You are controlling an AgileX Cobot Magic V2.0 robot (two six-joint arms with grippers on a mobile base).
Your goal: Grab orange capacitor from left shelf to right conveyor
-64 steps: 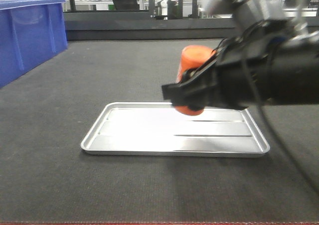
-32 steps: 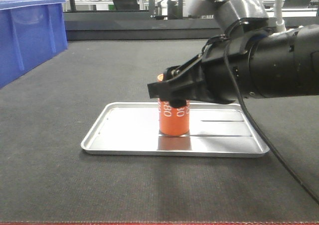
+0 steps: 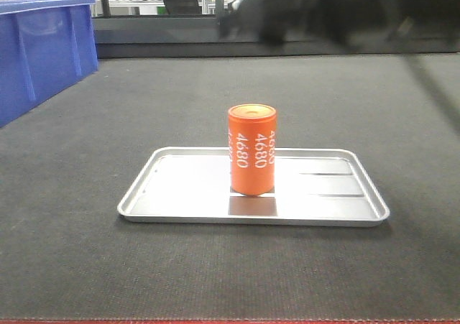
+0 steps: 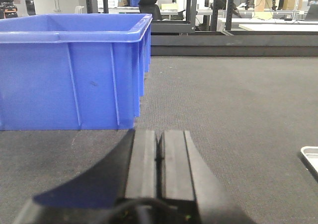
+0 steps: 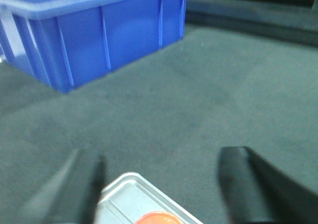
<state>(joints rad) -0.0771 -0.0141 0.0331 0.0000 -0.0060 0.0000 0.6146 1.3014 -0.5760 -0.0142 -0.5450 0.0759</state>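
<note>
The orange capacitor [image 3: 252, 150] stands upright on a small flat silver tray [image 3: 180, 195] that lies on the dark conveyor belt [image 3: 72, 266], with nothing gripping it. In the right wrist view my right gripper [image 5: 164, 157] is open and empty above the belt, and the capacitor's top [image 5: 158, 218] shows just below, between the fingers. In the front view the right arm is only a dark blur [image 3: 302, 15] at the top. My left gripper [image 4: 159, 133] is shut and empty, low over the belt. The left shelf is out of view.
A large blue plastic bin [image 3: 39, 51] stands on the belt at the far left, right ahead of the left gripper [image 4: 74, 70]. The belt's red front edge [image 3: 230, 322] runs along the bottom. A dark frame rail [image 3: 215, 40] bounds the belt's far side.
The right gripper set the capacitor upright on the tray, opened and let go, then rose up and away. The capacitor now stands alone.
</note>
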